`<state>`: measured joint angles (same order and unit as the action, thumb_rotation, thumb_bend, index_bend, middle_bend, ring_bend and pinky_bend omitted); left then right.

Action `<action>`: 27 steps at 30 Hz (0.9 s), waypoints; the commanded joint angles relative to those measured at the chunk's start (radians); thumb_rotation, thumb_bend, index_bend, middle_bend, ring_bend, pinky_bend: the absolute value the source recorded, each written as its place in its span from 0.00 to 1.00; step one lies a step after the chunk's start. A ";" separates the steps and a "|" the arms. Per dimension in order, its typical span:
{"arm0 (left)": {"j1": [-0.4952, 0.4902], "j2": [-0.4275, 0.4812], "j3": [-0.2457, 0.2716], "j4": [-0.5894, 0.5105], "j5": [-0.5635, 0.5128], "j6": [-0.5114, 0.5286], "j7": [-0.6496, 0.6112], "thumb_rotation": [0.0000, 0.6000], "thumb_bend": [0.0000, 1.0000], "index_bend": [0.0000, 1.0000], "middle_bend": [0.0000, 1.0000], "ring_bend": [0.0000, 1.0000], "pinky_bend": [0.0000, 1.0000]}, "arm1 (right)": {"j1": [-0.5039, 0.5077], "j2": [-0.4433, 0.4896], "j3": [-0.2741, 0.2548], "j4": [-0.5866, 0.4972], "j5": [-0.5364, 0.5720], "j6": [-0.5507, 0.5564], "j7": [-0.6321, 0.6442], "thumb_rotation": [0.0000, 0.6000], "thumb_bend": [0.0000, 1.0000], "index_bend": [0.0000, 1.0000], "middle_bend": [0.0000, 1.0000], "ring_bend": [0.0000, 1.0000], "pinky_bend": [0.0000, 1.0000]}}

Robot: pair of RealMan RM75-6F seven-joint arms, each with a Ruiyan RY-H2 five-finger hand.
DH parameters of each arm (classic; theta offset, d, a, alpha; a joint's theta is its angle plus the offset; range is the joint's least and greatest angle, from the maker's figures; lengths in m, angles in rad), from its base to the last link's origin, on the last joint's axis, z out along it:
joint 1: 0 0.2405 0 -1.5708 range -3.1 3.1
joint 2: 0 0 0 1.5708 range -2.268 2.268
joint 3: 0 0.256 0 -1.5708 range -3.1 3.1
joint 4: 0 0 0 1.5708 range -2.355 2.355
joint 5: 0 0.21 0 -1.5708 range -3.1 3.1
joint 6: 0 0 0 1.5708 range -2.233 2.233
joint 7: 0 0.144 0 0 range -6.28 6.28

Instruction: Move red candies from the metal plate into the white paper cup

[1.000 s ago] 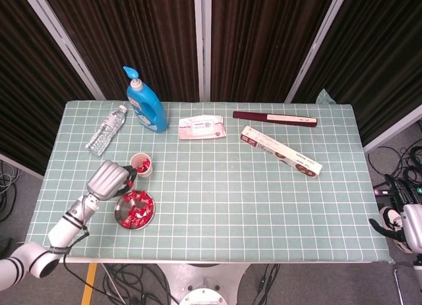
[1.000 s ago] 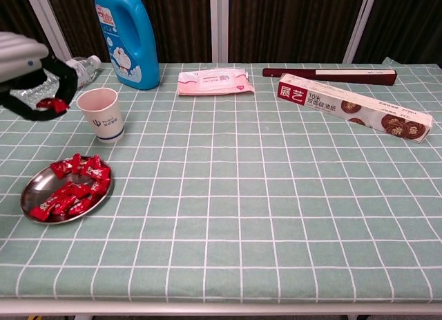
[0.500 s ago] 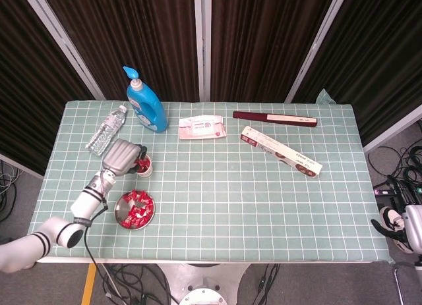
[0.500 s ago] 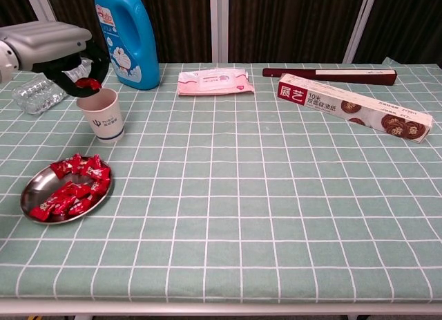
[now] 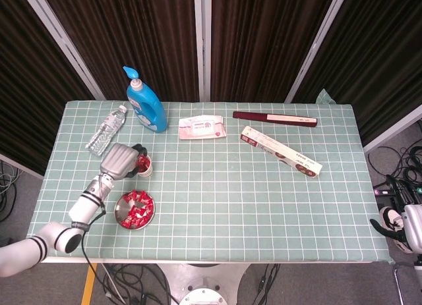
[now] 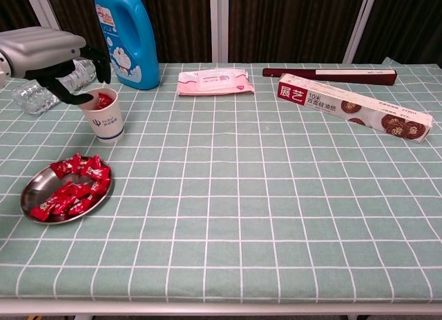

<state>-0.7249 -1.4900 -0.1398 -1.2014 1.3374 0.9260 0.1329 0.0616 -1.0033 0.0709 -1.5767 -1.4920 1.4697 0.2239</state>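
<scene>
— Where was the left hand?

— At the upper left of the chest view, hovering over the white paper cup, fingers spread and holding nothing. A red candy lay inside the cup.

— And the rest of the candies?

— The red candies were piled on the metal plate, lower left, just in front of the cup.

— The right hand?

— At the right edge of the head view, off the table.

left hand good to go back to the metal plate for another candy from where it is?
Probably yes. The left hand hovers over the white paper cup, fingers apart, apparently empty. The metal plate of red candies sits just nearer the robot, with nothing between them.
</scene>
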 commanded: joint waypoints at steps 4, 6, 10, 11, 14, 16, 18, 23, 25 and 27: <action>0.096 0.067 0.049 -0.121 0.101 0.195 -0.014 1.00 0.33 0.42 0.44 0.92 1.00 | 0.000 0.002 0.000 -0.001 -0.001 0.001 0.001 1.00 0.10 0.00 0.14 0.10 0.44; 0.129 0.081 0.076 -0.151 0.140 0.250 -0.014 1.00 0.33 0.44 0.47 0.92 1.00 | 0.002 0.000 0.000 0.000 -0.002 -0.002 -0.001 1.00 0.10 0.00 0.14 0.10 0.44; 0.169 0.085 0.132 -0.169 0.192 0.289 0.007 1.00 0.32 0.48 0.52 0.92 1.00 | 0.005 -0.001 -0.001 0.000 -0.009 -0.003 -0.002 1.00 0.10 0.00 0.14 0.10 0.44; 0.175 0.079 0.149 -0.162 0.206 0.288 0.019 1.00 0.32 0.48 0.53 0.92 1.00 | 0.005 0.000 -0.001 -0.001 -0.010 -0.002 -0.001 1.00 0.10 0.00 0.14 0.10 0.44; 0.183 0.057 0.182 -0.143 0.217 0.259 0.054 1.00 0.32 0.48 0.52 0.92 1.00 | 0.006 0.000 -0.001 -0.003 -0.012 -0.001 -0.002 1.00 0.10 0.00 0.14 0.10 0.45; 0.183 0.040 0.189 -0.131 0.197 0.220 0.082 1.00 0.32 0.48 0.52 0.92 1.00 | 0.005 0.000 -0.002 -0.004 -0.013 0.000 -0.002 1.00 0.10 0.00 0.14 0.10 0.45; 0.182 0.027 0.183 -0.125 0.169 0.188 0.091 1.00 0.31 0.47 0.51 0.92 1.00 | 0.003 0.000 -0.003 -0.003 -0.012 0.002 -0.001 1.00 0.10 0.00 0.14 0.10 0.45; 0.178 0.015 0.166 -0.123 0.115 0.134 0.094 1.00 0.31 0.45 0.49 0.92 1.00 | 0.001 0.003 -0.003 -0.005 -0.013 0.006 0.000 1.00 0.10 0.00 0.14 0.10 0.45; 0.176 0.012 0.165 -0.128 0.115 0.125 0.079 1.00 0.31 0.45 0.48 0.92 1.00 | 0.001 0.003 -0.003 -0.006 -0.011 0.004 -0.002 1.00 0.10 0.00 0.14 0.10 0.45; 0.172 0.002 0.166 -0.117 0.127 0.124 0.079 1.00 0.31 0.45 0.48 0.92 1.00 | 0.003 0.001 -0.003 -0.007 -0.010 0.001 -0.006 1.00 0.10 0.00 0.14 0.10 0.45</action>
<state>-0.5507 -1.4832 0.0268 -1.3232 1.4599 1.0524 0.2108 0.0640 -1.0016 0.0676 -1.5837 -1.5025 1.4710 0.2181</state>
